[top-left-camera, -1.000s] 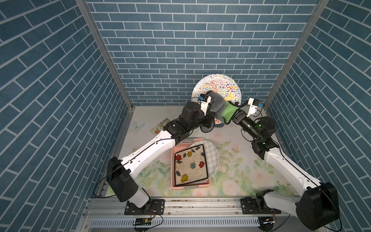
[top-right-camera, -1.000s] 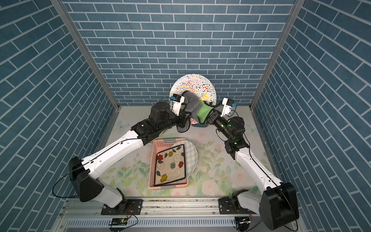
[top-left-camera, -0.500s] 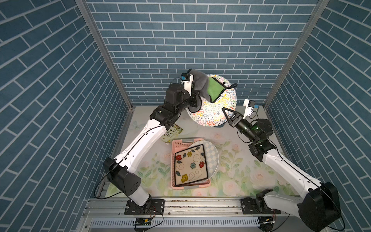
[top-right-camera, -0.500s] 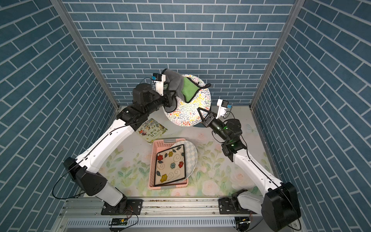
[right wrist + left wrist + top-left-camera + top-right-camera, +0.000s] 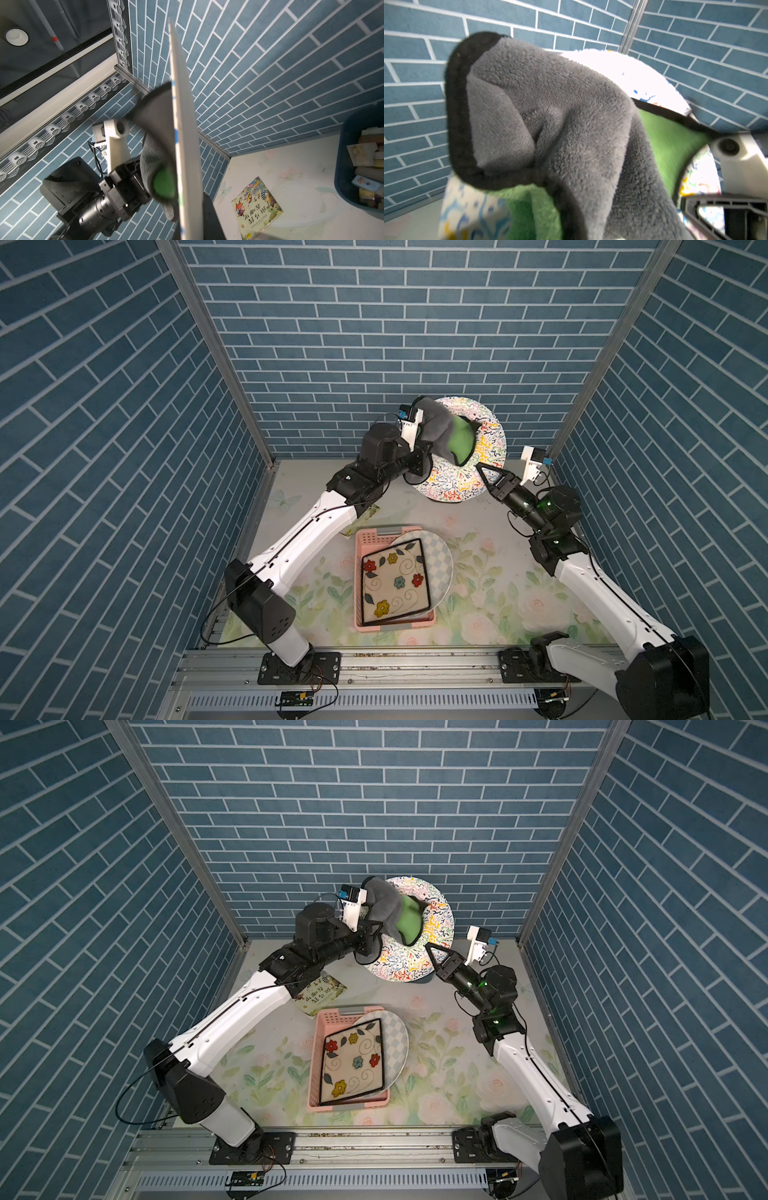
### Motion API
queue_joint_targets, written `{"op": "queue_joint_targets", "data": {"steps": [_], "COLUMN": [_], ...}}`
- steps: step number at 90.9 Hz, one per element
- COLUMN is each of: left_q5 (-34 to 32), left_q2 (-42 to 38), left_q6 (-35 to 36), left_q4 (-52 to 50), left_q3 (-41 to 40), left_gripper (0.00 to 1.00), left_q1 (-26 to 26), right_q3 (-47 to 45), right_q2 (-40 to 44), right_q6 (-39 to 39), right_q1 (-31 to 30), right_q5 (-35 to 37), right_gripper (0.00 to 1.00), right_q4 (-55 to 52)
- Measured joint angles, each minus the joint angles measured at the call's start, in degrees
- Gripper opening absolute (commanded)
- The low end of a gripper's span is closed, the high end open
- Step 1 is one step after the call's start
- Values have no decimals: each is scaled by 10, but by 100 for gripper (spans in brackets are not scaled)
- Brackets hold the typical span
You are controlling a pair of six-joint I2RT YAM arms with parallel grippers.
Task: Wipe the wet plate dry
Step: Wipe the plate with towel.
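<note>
Near back wall, raised on edge: plate [image 5: 457, 485], lower rim gripped by right pincer [image 5: 484, 472]; patterned face turned toward left pincer [image 5: 141, 176], closed on cloth [image 5: 451, 435] pressed to its upper part.

The cloth [image 5: 442, 431] against the plate [image 5: 457, 489] hides the jaws of the left gripper [image 5: 149, 182]. A booklet [image 5: 322, 992] near the plate lies partly under the left arm [image 5: 249, 1011].

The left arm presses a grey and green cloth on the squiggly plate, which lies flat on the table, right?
Not flat: the right gripper holds the squiggly plate on edge, as the right wrist view shows. The grey and green cloth does press on it.
</note>
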State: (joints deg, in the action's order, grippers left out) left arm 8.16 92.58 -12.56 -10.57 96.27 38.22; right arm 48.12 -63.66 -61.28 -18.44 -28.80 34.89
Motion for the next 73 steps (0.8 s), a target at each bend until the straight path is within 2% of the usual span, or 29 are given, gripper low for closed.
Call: {"op": "queue_joint_targets", "data": {"steps": [21,28,33,39,48,53,62,73], "left_q5": [21,45,80,132,201,237,297,342], "left_q2": [1,-13,-38,-76,-123,-131,-125,-101], "left_q6": [10,-9,-37,-89,-197,-268,-393,-526], "left_q4": [2,22,52,109,221,297,443,617], "left_q3": [-20,-37,-69,-120,-187,-206,-212,-195], "left_gripper": [0,0,0,0,0,0,0,0], "left_q1": [47,31,-3,-62,-152,-177,-174,-149], "right_q3": [0,0,0,0,0,4,27,43], "right_q2": [-21,-21,-21,-21,-23,-32,-63,-89], "right_q6": [-1,-13,-35,-59,-157,-209,-293,-338], "right_q1": [-7,18,50,89,129,132,126,104], "right_q5": [7,-5,-17,-28,-32,-34,-42,-55], "right_gripper": [0,0,0,0,0,0,0,0], "right_q4": [29,49,83,129,243,323,446,509]}}
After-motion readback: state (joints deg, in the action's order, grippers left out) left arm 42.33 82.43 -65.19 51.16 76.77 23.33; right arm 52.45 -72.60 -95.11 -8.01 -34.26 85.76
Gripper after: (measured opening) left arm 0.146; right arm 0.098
